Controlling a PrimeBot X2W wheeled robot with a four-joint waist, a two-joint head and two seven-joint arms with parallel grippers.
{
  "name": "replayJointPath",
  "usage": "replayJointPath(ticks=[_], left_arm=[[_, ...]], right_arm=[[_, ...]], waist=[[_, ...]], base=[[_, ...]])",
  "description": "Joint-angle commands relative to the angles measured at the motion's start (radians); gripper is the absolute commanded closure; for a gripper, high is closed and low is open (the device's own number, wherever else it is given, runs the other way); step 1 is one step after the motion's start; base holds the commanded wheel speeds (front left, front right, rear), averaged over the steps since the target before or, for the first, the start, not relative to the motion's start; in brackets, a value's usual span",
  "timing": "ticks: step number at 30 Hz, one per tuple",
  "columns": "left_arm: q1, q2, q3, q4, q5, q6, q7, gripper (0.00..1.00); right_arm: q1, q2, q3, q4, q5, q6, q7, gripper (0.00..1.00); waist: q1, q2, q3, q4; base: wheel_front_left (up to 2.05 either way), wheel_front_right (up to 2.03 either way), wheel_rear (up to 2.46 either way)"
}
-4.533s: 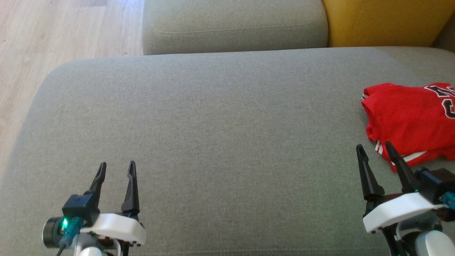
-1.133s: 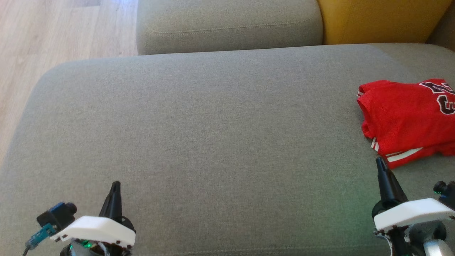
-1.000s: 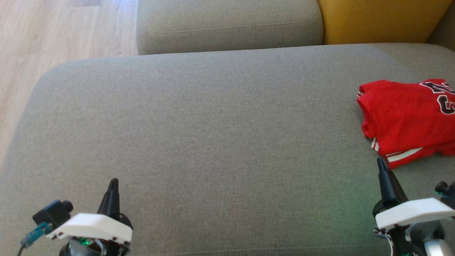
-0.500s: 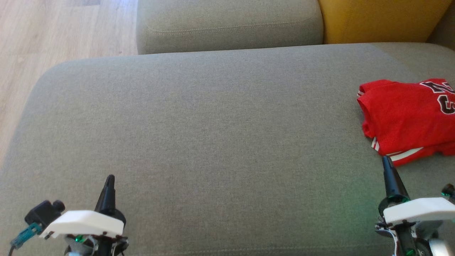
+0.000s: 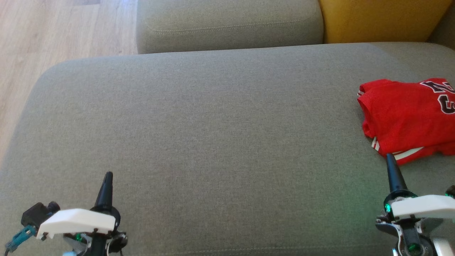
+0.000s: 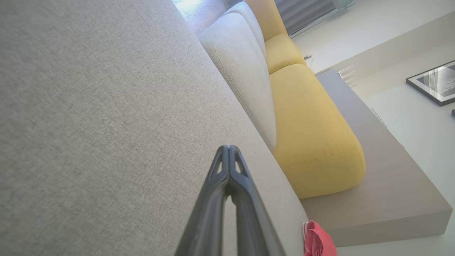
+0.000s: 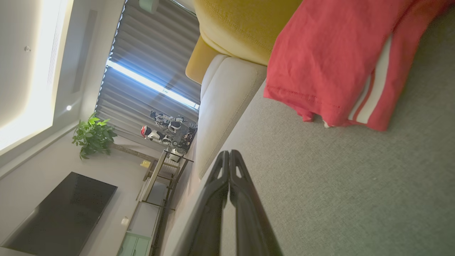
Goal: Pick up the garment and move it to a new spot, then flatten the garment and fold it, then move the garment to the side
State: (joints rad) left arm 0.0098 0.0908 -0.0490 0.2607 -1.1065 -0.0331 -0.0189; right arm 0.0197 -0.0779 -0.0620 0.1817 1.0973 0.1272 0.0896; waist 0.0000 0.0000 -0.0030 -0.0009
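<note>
The red garment [image 5: 408, 117] lies folded at the right side of the sofa seat [image 5: 213, 124], so all 3 steps look done, while the left pincer [image 5: 107, 176] and right pincer [image 5: 390, 159] hang closed and empty, clear of it

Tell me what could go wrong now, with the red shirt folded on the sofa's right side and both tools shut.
1. The tip of the right tool sits close to the striped hem of the red shirt; a forward drift could snag it and spoil the fold.
2. The shirt runs past the head view's right edge, so how near it lies to the end of the sofa seat is unclear; a nudge might push it off.
</note>
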Motion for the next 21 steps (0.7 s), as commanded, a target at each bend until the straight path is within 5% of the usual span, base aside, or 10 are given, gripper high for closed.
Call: replayJointPath(ticks=[1, 21], left_arm=[[-0.064, 0.003, 0.037, -0.028, -0.032, -0.013, 0.007, 1.00], [-0.089, -0.017, 0.095, -0.022, -0.249, -0.052, 0.065, 1.00]], right_arm=[[-0.061, -0.005, 0.006, -0.025, 0.035, 0.002, 0.002, 1.00], [-0.092, 0.007, -0.017, 0.015, 0.258, 0.003, 0.009, 1.00]], waist=[[0.0000, 0.0000, 0.000, 0.000], [0.0000, 0.0000, 0.003, 0.000]], base=[[0.00, 0.00, 0.00], [0.00, 0.00, 0.00]])
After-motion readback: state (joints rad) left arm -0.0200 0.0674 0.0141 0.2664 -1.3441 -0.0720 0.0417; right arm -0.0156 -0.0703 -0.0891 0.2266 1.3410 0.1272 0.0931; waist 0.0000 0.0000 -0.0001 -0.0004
